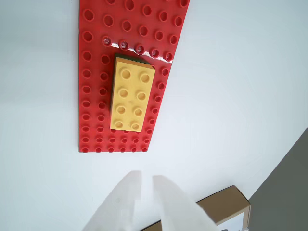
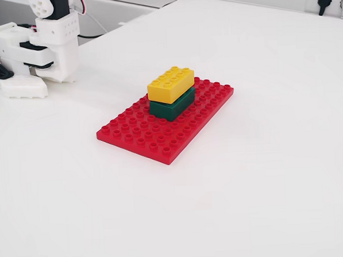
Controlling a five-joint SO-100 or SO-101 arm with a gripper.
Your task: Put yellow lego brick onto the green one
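Yellow lego brick [image 2: 171, 84] sits on the green one [image 2: 172, 105].

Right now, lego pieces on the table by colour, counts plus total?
Yellow: 1, the yellow lego brick, stacked on top.
Green: 1, the green one, under the yellow.
Red: 1, the flat studded baseplate under both.
Total: 3
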